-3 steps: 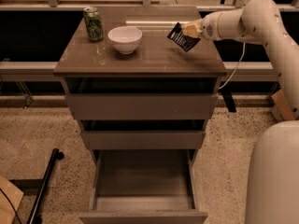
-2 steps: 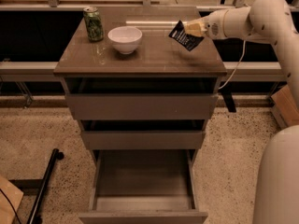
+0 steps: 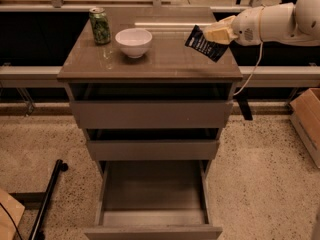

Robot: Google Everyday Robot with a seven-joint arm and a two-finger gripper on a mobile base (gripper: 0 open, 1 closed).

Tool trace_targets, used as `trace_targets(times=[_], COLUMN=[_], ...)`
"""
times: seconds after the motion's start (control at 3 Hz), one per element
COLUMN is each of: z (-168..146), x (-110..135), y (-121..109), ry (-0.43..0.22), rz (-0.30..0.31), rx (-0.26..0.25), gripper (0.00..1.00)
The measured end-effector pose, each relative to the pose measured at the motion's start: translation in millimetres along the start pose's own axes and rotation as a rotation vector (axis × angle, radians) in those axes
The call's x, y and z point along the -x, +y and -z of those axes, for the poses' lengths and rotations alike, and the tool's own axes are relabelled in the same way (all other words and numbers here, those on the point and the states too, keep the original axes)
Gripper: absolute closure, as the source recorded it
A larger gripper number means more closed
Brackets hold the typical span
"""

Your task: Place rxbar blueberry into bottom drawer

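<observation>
My gripper reaches in from the right, above the right side of the cabinet top. It is shut on the rxbar blueberry, a dark navy wrapper that hangs tilted from the fingers just above the top. The bottom drawer is pulled wide open below, with a bare grey inside. The two shallower drawers above it stand slightly open.
A white bowl and a green can stand on the left half of the cabinet top. A cardboard box sits on the floor at the right. A black pole lies on the floor at the lower left.
The arm has shifted a little higher and to the right in view; the bar stays held in the gripper above the cabinet top.
</observation>
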State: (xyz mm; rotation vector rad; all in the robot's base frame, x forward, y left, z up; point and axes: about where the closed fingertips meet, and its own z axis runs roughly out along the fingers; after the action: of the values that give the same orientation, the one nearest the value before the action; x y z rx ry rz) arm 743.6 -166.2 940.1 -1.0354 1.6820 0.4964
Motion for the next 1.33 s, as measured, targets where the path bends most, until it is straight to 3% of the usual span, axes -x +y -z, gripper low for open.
trace_targets(times=[0.33, 0.67, 1.0, 1.33], z=[20, 31, 28, 21], x=[-10, -31, -65, -101], y=[34, 67, 97, 121], ry=[0.016, 0.035, 0.093, 0.143], rz=[0.079, 0.077, 0.028, -0.076], rx=[0.094, 0.188, 0.270, 0.287], gripper=[1.00, 1.00, 1.00, 1.00])
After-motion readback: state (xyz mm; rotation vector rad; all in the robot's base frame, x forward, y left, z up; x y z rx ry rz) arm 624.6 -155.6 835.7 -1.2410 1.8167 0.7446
